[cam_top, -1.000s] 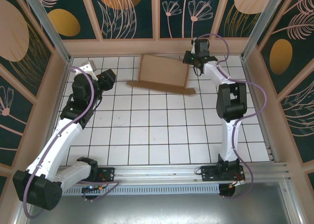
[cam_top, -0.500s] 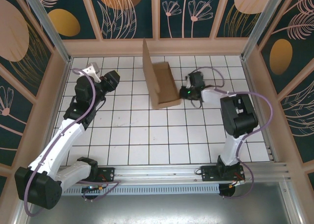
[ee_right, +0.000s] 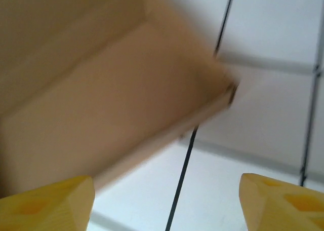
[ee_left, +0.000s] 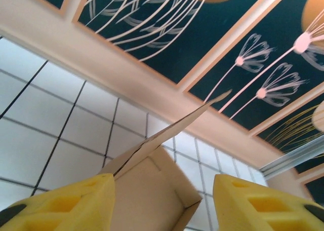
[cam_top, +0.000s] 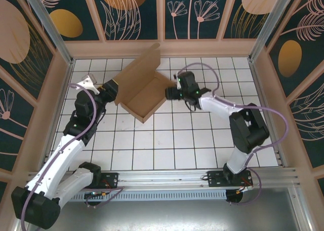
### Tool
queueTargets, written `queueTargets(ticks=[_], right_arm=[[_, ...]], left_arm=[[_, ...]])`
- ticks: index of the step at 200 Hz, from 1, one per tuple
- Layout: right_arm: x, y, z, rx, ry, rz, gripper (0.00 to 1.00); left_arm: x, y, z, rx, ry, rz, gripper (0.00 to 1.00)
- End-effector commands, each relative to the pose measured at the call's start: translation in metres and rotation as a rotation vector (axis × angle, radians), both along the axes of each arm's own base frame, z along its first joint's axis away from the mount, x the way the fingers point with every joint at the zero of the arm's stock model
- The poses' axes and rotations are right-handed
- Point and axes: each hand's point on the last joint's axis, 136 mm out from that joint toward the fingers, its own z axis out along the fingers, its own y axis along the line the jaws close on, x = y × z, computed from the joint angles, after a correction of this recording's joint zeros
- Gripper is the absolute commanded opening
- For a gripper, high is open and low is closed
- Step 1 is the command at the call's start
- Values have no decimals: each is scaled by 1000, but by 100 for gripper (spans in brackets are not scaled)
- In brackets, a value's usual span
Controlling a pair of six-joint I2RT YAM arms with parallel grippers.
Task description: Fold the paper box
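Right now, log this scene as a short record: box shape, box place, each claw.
box shape: paper box partly folded, open tray with one large flap raised
box place: far half of the tiled table, between the claws
left claw: open, beside the box's left side
right claw: open, by the box's right corner

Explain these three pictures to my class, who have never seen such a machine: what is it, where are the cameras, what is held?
Two robot arms are bolted at the near edge of a tiled table. One picture looks down from above; the other two come from a camera on each wrist, so the yellow fingers at the bottom are that arm's own. On the table sits a brown paper box, partly folded, one flap raised. The left gripper and right gripper flank it, both open, clamping nothing.
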Motion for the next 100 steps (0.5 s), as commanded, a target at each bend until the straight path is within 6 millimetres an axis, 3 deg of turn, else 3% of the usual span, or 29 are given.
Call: queueTargets(ticks=[1,20,34,46,72,100], right_arm=[[48,-4,-7,-134,-50,16,83],[82,15,-21,-212,-51,90,83],[94,32,-37,-230,-24,158,83],[99,43,-45,-230,-6,205,83],[108,46,-59,-266,16,227,80],[107,46,-72,-292,45,257,68]], left_arm=[[2,4,-28,57,67,22,55],[3,5,-36,56,94,33,56],[1,6,-33,53,84,34,56],[-1,9,-31,62,76,44,56],[-3,13,-28,82,66,57,57],[-2,10,-28,82,69,41,56]])
